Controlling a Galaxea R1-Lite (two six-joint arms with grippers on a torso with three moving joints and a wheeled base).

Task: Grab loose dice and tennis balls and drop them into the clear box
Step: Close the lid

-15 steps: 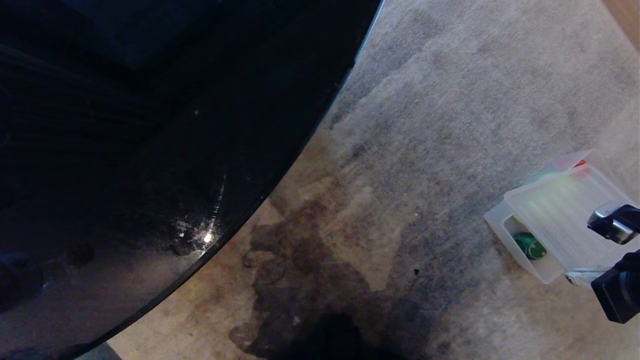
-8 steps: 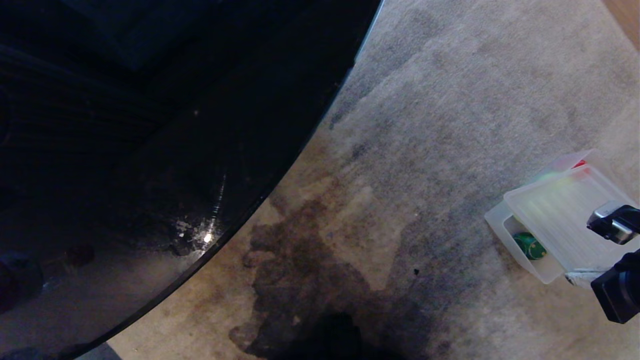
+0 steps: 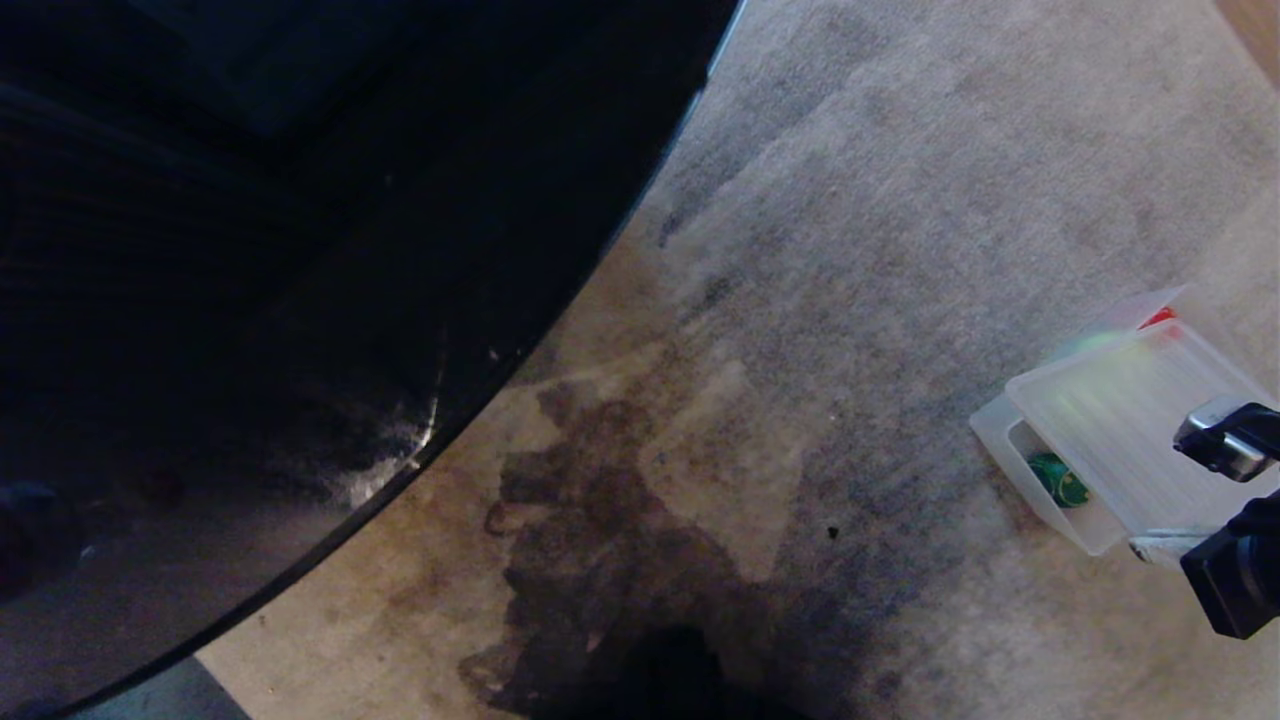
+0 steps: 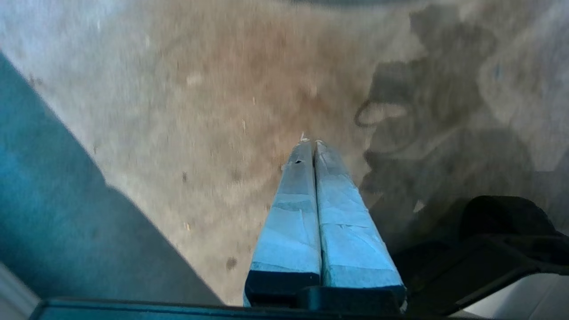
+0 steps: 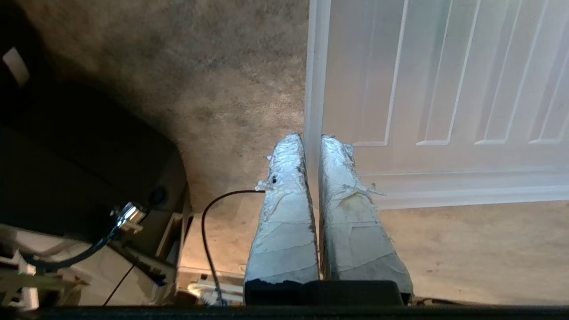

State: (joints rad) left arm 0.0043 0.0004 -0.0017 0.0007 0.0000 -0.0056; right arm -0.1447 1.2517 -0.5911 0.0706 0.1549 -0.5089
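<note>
The whole head view had shifted slightly — the right gripper (image 5: 311,140) stayed clamped on the ribbed lid's (image 3: 1120,420) edge over the clear box (image 3: 1000,440); the left gripper (image 4: 311,143) was pressed together.

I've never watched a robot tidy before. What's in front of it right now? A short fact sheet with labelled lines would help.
Floor: stained beige carpet
Container: clear box on the carpet, at the right
Cover: ribbed lid lying skewed over most of the box
Inside, visible: dark green ball in the uncovered end
Right gripper: fingers pinched on the lid's edge
Left gripper: fingers together, empty, above bare carpet
Furniture: dark rounded tabletop at the left
</note>
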